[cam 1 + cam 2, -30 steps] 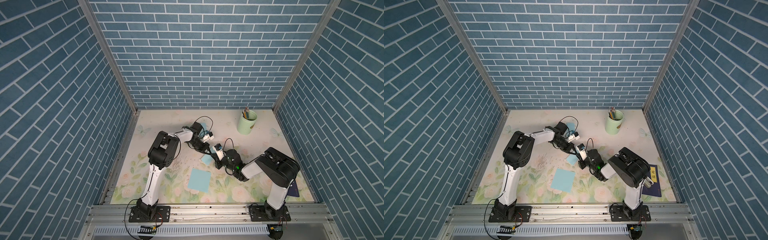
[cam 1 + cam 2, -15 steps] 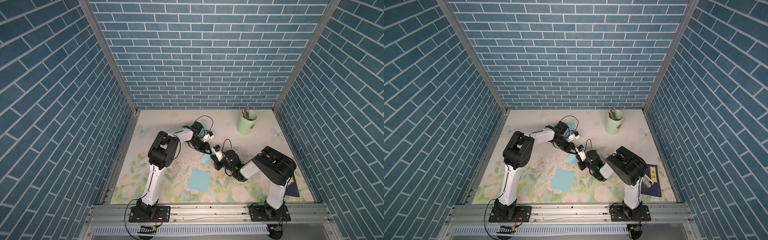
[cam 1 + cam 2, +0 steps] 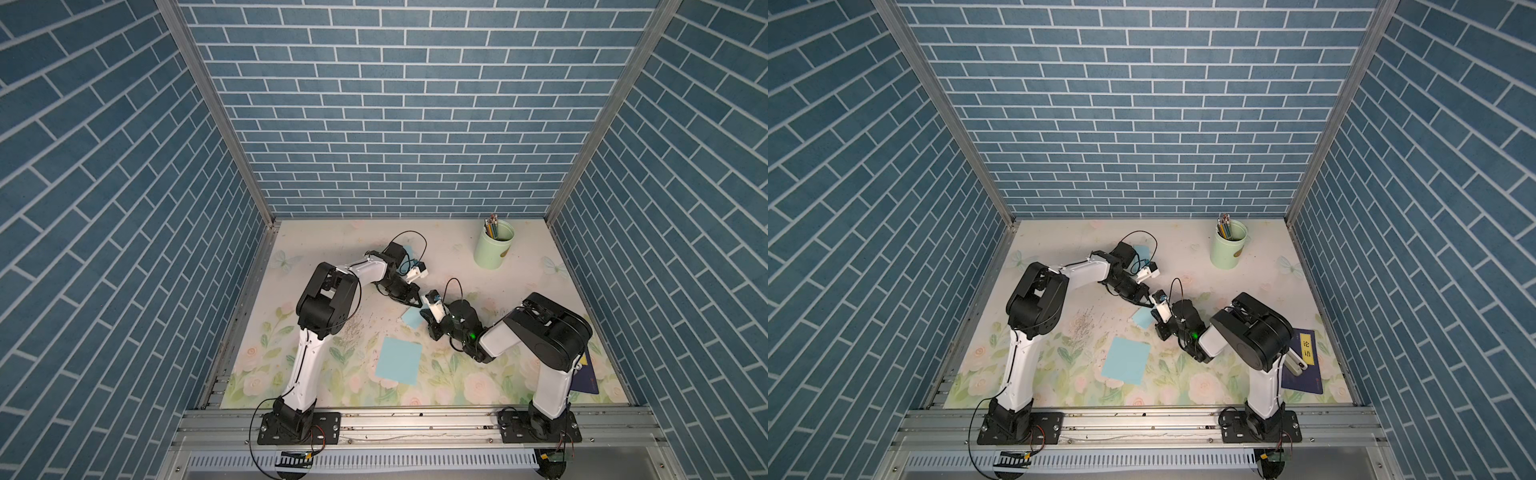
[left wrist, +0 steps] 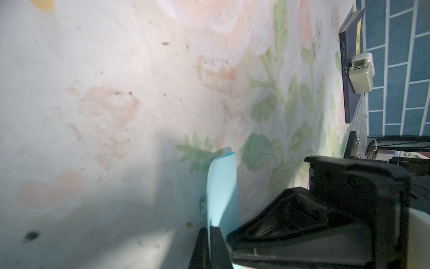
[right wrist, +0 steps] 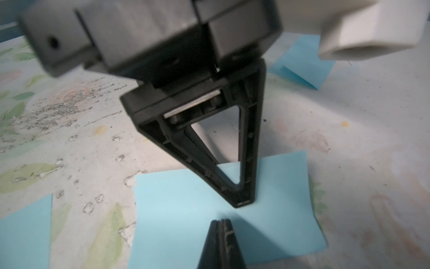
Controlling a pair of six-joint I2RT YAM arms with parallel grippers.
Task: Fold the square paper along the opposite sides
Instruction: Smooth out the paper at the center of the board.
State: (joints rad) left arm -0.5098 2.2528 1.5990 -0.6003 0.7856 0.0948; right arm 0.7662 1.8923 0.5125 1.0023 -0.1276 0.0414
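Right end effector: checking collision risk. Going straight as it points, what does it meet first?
Probably the small blue paper under the right end effector; left end effector just beyond, depth unclear.

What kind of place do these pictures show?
Probably a robot test cell dressed as a desk: printed brick walls on an aluminium frame, a left arm and right arm bolted to a rail, and a floral table cover with a pencil cup, a book and blue paper.
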